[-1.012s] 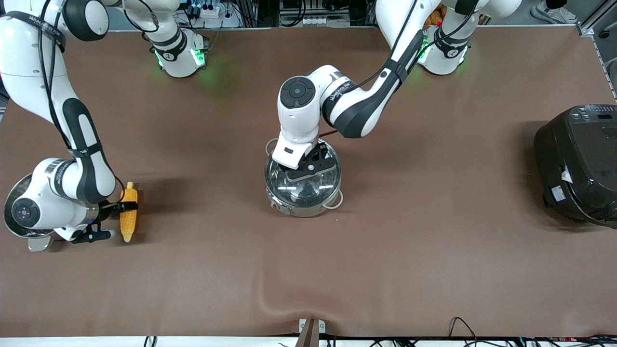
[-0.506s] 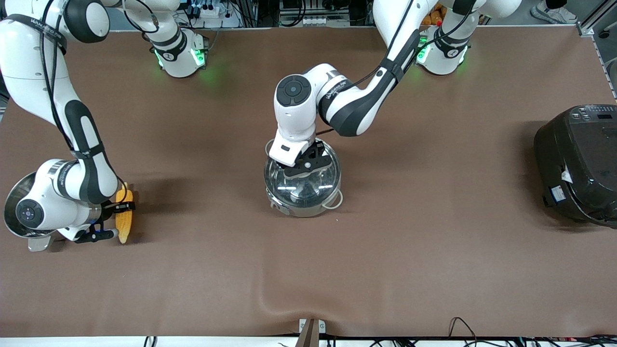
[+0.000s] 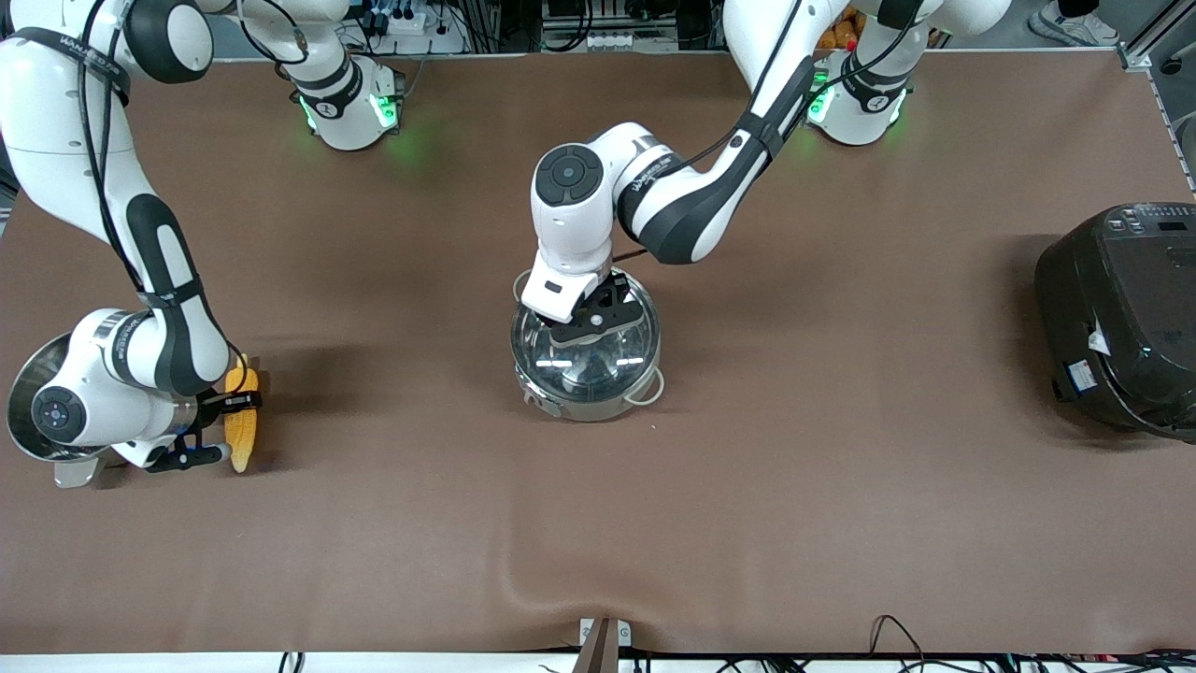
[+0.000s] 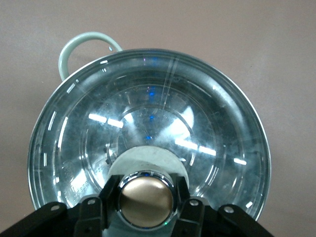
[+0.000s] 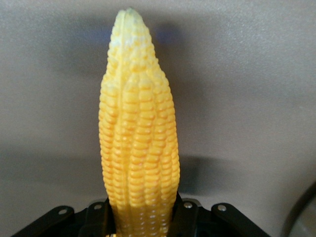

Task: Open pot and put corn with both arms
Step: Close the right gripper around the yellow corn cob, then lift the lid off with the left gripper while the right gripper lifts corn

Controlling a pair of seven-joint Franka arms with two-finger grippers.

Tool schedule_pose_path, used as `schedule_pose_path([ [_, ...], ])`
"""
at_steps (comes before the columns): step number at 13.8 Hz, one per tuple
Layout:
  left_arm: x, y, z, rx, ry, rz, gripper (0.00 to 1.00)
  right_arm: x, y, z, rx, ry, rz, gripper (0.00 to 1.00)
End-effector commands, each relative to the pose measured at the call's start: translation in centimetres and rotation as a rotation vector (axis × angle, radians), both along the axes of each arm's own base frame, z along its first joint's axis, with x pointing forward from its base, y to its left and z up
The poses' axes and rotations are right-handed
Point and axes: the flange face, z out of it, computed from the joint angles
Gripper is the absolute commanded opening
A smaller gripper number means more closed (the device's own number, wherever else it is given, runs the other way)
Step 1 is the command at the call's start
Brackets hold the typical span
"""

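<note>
The steel pot (image 3: 581,404) stands mid-table with its glass lid (image 3: 603,360) on. My left gripper (image 3: 595,323) is down on the lid, shut on the tan knob (image 4: 146,205), with one finger (image 4: 109,200) on each side. The lid (image 4: 148,113) and one wire loop handle (image 4: 79,45) fill the left wrist view. The yellow-orange corn (image 3: 241,437) is at the right arm's end of the table. My right gripper (image 3: 240,401) is shut across it near its thick end. In the right wrist view the corn (image 5: 138,148) points away from the gripper (image 5: 143,219). I cannot tell whether it touches the table.
A steel steamer pot (image 3: 21,393) stands under the right arm's wrist, mostly hidden. A big black cooker (image 3: 1117,318) stands at the left arm's end of the table. A fold in the brown cloth (image 3: 523,579) lies near the front edge.
A second ago the left wrist shifted slightly over the lid and settled on the knob. The right gripper moved a little away from the steamer pot and shut on the corn. Almost nothing has moved in the front view since half a second ago.
</note>
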Motion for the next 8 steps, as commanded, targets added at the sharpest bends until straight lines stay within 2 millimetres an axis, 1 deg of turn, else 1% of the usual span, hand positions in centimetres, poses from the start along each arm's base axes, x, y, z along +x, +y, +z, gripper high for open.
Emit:
schedule_pose_path([
  [1,-0.1,2.1,9.3,-0.029,-0.052,-0.007,0.0,0.3,0.6,0.0,0.01,-0.006,0.019,0.0],
  [2,0.5,4.4,12.4,-0.029,-0.054,-0.034,0.0,0.4,0.8,0.2,0.01,-0.009,0.022,0.0],
  [3,1.1,7.3,14.9,-0.011,-0.032,-0.069,0.0,0.5,0.8,0.3,0.01,-0.01,0.022,0.0],
  [4,1.4,10.0,16.8,0.02,-0.005,-0.112,0.0,0.5,0.8,0.4,0.01,-0.009,0.022,0.0],
  [5,2.3,13.2,17.9,0.041,0.018,-0.113,0.0,0.5,0.9,0.6,0.01,-0.01,0.023,0.0],
  [6,3.4,16.2,18.3,0.048,0.027,-0.088,0.0,0.6,1.0,0.9,0.011,-0.014,0.026,0.0],
  [7,4.5,19.6,18.2,0.062,0.037,-0.079,0.0,0.8,1.1,1.3,0.014,-0.019,0.037,0.0],
  [8,5.4,23.0,17.9,0.074,0.055,-0.119,0.0,1.1,1.4,2.6,0.018,-0.035,0.056,0.0],
])
